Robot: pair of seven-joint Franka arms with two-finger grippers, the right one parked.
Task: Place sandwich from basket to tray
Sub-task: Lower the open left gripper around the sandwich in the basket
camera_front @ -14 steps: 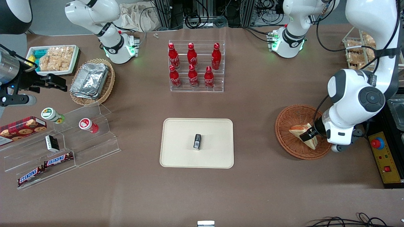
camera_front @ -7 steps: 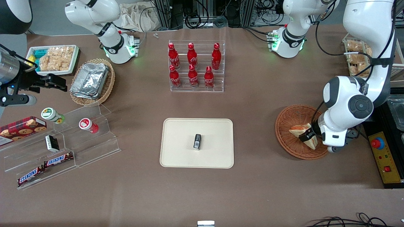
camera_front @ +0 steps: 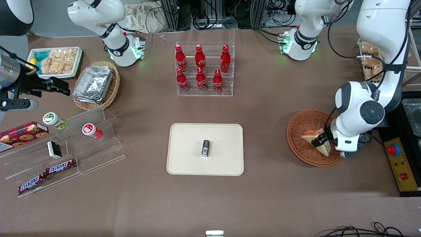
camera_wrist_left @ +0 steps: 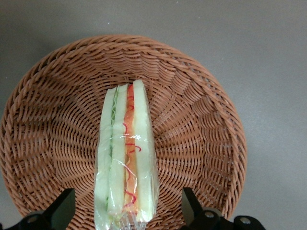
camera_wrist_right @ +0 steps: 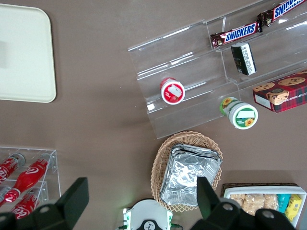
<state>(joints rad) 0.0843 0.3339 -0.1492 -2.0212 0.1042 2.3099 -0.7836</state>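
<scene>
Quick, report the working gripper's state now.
Gripper: open, its fingers apart on either side of the plastic-wrapped white-bread wedge sandwich in the round reddish-brown wicker basket; not gripping it.

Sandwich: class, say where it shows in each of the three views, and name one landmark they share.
Front view: sandwich in the basket, at the end effector.
Left wrist view: sandwich on edge between the open fingers.
Right wrist view: not in it.
Shared landmark: basket.
</scene>
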